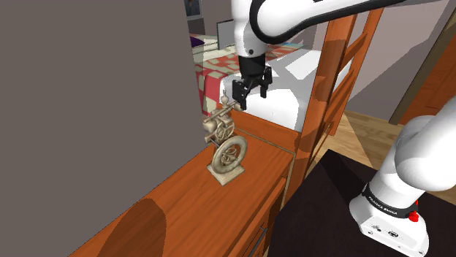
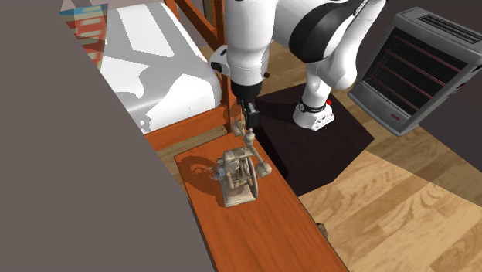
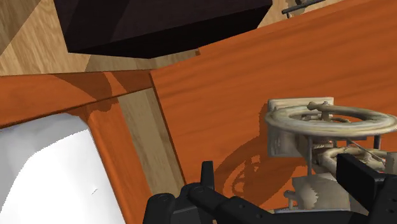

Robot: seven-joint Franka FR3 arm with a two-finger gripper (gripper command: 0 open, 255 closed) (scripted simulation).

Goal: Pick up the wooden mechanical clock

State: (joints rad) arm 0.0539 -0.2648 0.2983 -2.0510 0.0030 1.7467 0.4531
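Fingers spread, the end effector (image 1: 249,95) hovers just above the clock (image 1: 226,150), which stands upright on the reddish-brown bench (image 1: 183,212), the white bed (image 1: 286,98) near the clock.

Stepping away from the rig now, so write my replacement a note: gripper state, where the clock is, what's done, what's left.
The gripper is open, holds nothing, and hangs just above the top of the mechanical clock.
The clock stands upright on the wooden cabinet top, near the end by the bed.
Done: positioning over the clock.
Left: lower, close on it, lift.
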